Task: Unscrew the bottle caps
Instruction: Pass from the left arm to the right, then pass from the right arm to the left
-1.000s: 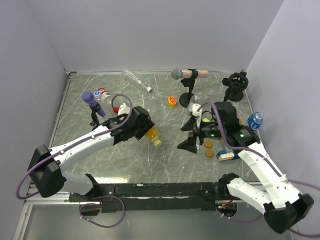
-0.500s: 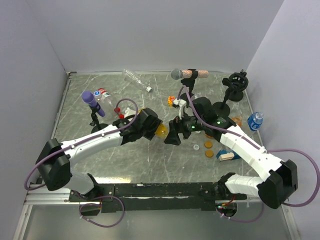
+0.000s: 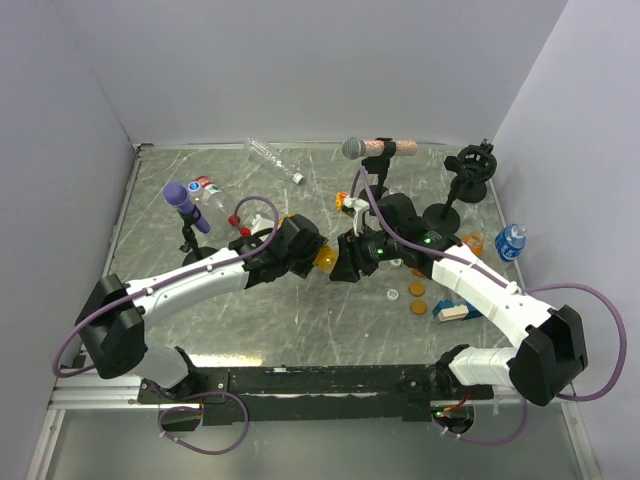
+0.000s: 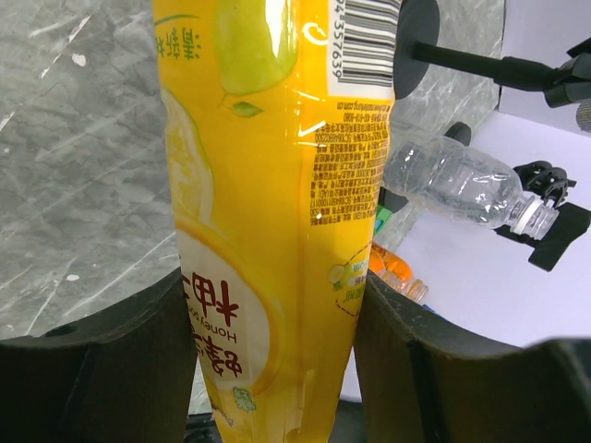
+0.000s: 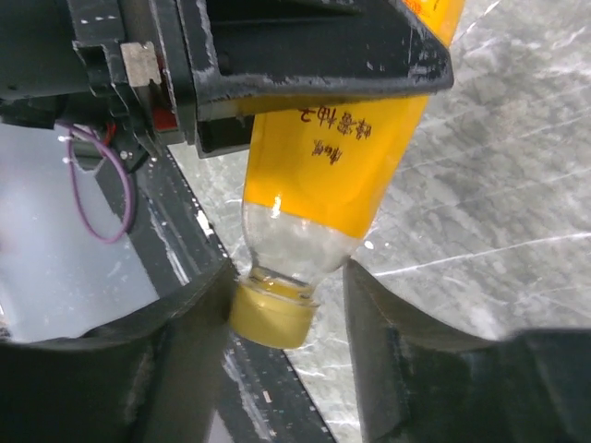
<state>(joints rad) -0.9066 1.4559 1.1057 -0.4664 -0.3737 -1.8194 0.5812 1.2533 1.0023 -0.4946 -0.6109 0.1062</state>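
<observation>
My left gripper point(image 3: 300, 252) is shut on the yellow-orange juice bottle point(image 3: 324, 260), held above the table's middle with its neck pointing right. In the left wrist view both dark fingers press the bottle's point(image 4: 268, 185) labelled body, with the left gripper point(image 4: 272, 369) around its lower part. My right gripper point(image 3: 345, 262) meets the bottle's neck end. In the right wrist view the yellow cap point(image 5: 274, 314) sits between the right gripper's point(image 5: 286, 305) jaws: the left finger touches the cap and a narrow gap shows before the right finger. The bottle point(image 5: 342, 157) hangs above it.
A clear bottle point(image 3: 270, 158) lies at the back. A red-labelled bottle point(image 3: 205, 190) and a red cap point(image 3: 234, 217) sit by the purple microphone point(image 3: 185, 205). A small blue-labelled bottle point(image 3: 511, 241) is far right. Two brown discs point(image 3: 417, 289) and a white ring point(image 3: 394, 295) lie below the right arm. Microphone stands point(image 3: 375, 170) are behind.
The right arm swung left to the bottle's cap end and its jaws narrowed round the cap. The left arm moved the bottle rightward to meet it.
</observation>
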